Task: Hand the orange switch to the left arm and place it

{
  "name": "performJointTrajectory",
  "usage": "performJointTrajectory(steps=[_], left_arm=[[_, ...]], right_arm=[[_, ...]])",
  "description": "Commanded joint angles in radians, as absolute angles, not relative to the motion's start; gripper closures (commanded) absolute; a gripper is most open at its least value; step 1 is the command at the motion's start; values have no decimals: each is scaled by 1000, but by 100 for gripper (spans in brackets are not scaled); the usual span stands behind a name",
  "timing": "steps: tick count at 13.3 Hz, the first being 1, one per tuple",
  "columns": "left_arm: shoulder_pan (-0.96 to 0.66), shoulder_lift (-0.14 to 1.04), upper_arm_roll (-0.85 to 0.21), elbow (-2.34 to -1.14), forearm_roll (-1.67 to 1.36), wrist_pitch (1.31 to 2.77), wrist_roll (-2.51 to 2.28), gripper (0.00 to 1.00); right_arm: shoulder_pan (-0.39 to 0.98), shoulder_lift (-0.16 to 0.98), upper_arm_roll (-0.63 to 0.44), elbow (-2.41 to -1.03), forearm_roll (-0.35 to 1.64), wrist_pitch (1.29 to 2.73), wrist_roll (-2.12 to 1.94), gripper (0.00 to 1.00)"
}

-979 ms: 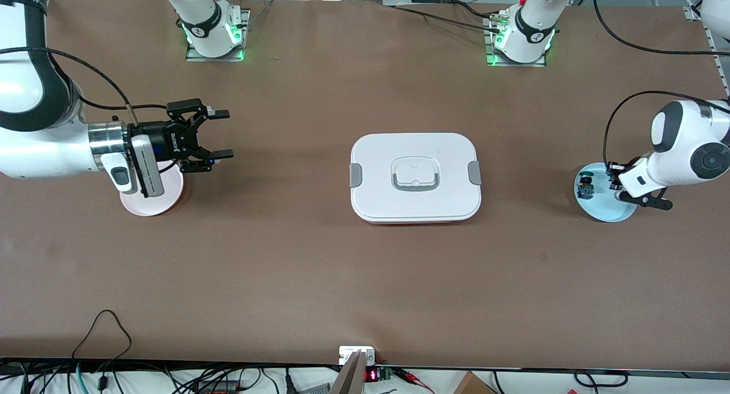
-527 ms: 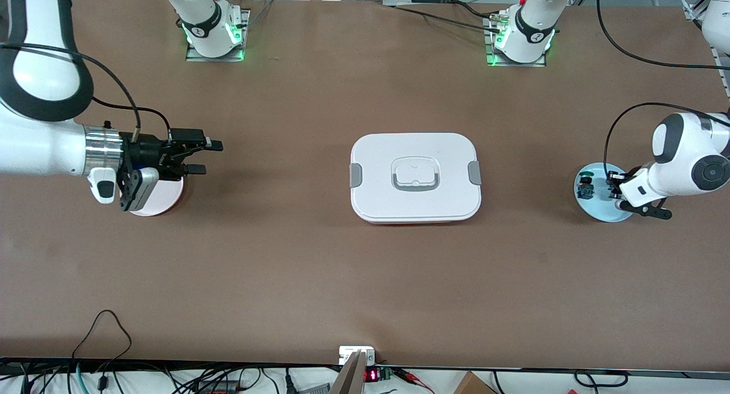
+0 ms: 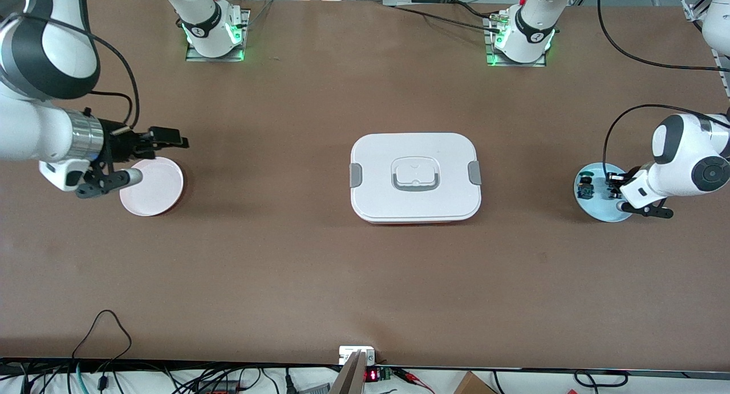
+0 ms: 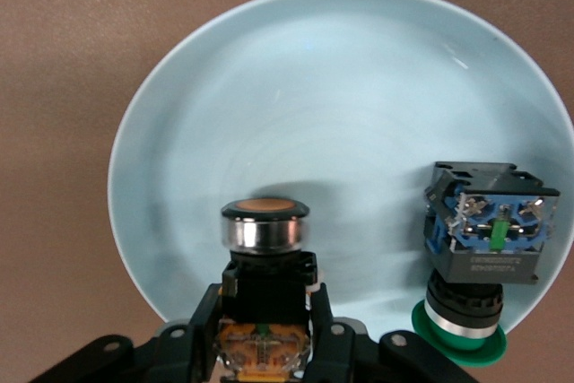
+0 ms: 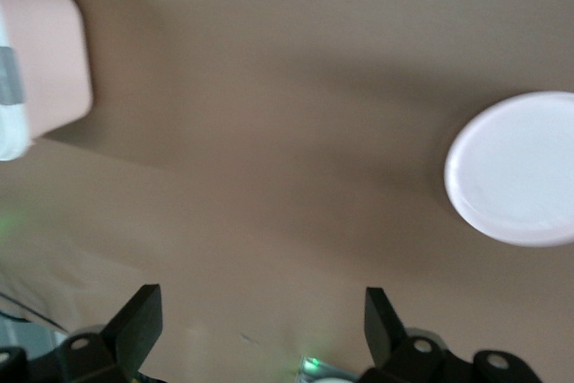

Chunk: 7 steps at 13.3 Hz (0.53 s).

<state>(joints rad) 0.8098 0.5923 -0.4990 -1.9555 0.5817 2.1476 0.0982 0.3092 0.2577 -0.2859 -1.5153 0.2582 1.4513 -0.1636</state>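
Right tool withdrawn off empty pink plate.

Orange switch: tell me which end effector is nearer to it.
Left. The left end effector grips the orange switch on the blue plate; the right end effector is by the pink plate.

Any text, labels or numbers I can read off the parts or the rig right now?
Green switch: white print on its black body, too small to read.
Red digits on the display at the table edge: too small to read.
Orange switch, box, plates: no text visible.
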Motion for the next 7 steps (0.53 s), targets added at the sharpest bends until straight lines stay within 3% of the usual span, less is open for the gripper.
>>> performJointTrajectory(steps=[1,4,7], left_arm=[[854,606,-523,-1928,577,2126,97,0],[856,601,-563,-1795,513,2015,101,0],[857,601,-616,-1657,479,1908,103,0]], right_arm=[[304,249,-279,-1430,71,1390,-177,0],[227,245,-285,-1408,-18,1501,-250,0],[163,244,-284,-1405,58,1465,-126,0]])
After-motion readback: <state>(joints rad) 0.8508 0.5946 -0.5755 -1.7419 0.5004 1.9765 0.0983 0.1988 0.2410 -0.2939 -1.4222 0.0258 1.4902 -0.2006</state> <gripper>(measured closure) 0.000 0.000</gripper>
